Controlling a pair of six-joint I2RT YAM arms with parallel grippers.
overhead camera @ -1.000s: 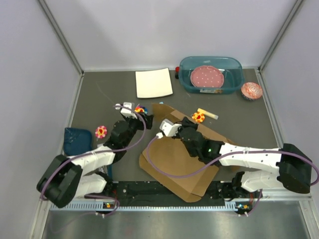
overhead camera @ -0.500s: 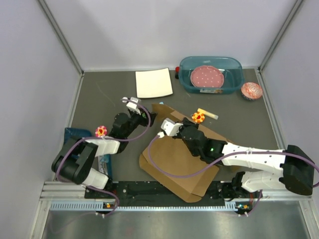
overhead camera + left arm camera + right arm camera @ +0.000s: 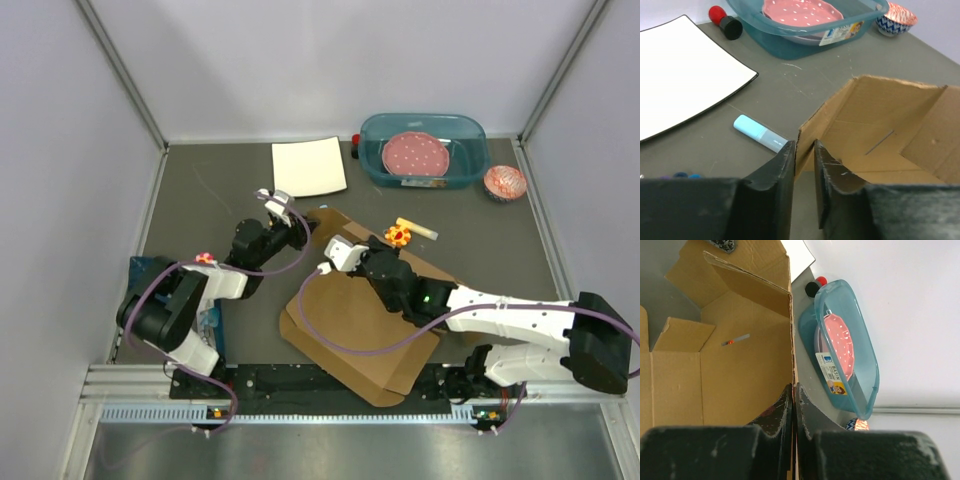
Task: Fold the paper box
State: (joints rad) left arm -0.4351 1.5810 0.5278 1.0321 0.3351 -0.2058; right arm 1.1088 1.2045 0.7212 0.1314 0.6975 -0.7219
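Jaws of my right gripper (image 3: 793, 390) are pinched shut on a raised wall of the box (image 3: 740, 370), which runs straight ahead from them. My left gripper (image 3: 804, 150) stands narrowly parted astride another wall's corner edge; I cannot tell whether it grips. From those jaws the box lies ahead and right.

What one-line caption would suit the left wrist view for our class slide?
Left pincer straddles an upright wall of the paper box; white sheet and teal tub lie beyond.
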